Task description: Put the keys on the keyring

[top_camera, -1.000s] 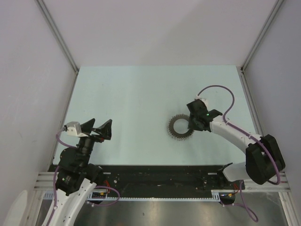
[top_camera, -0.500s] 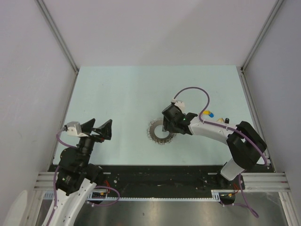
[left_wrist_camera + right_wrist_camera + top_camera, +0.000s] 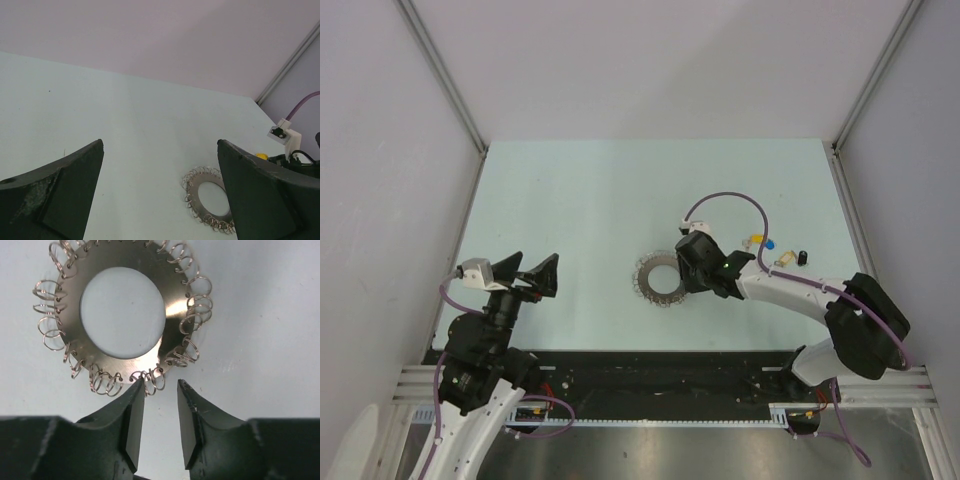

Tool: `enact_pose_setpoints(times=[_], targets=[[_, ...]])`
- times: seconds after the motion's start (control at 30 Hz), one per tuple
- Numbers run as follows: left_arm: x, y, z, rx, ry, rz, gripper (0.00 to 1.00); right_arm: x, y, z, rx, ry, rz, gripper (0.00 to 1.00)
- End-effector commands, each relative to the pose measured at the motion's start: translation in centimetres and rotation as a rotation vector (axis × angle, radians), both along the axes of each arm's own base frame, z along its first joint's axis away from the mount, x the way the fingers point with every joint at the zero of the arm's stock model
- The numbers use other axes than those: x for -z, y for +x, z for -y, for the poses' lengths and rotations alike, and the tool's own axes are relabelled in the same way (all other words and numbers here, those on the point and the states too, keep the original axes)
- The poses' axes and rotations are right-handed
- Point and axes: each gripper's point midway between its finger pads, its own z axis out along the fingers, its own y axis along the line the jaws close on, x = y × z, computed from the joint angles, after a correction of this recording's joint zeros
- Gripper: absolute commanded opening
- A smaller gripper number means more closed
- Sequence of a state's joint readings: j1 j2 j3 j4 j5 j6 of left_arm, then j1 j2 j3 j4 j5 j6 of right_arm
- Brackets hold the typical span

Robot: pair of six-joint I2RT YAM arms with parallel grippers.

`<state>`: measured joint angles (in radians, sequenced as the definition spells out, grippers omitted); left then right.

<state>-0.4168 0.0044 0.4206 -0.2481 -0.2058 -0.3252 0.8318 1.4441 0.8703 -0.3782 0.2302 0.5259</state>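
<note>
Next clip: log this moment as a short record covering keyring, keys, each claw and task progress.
keyring: flat on the table; silvery disc with a wide hole, small wire loops round its edge
keys: loose on the table beside the right arm, apart from the keyring
right claw: jaws apart at the keyring's edge, one wire loop at the tips
left claw: open wide, holding nothing, away from the keyring
progress: no key on the keyring yet
</note>
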Motion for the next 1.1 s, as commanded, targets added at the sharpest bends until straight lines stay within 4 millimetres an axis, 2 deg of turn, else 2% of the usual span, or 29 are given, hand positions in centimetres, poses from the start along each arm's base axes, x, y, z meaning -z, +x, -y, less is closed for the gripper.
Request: enact_pose_setpoints(times=[0.0,0.17,0.4,0.47,1.07], targets=[[-2.6,-2.0,-0.5,0.019,-0.073,0.122,1.00,0.5,0.4,-1.7,-0.101,0.016,0.027,0.36],[-2.3,-1.8,-0.3,0.023,-0.066,0.110,1.00,1.3,1.0,-1.9,-0.111,0.003,0.031,0.30],[-2.1,-1.6,-0.1,0.029,-0.059,0.096,1.00,3.6,0.4,-1.5,-0.123,-0.047,-0.026,0.26],[-2.0,-1.5,0.0,0.032,-0.057,0.092,1.00,4.0,0.2,-1.3,-0.127,-0.062,-0.034,0.22],[-1.7,-1.2,0.3,0.041,-0.048,0.082,1.00,3.8,-1.1,0.1,-0.143,-0.082,-0.040,0.28]])
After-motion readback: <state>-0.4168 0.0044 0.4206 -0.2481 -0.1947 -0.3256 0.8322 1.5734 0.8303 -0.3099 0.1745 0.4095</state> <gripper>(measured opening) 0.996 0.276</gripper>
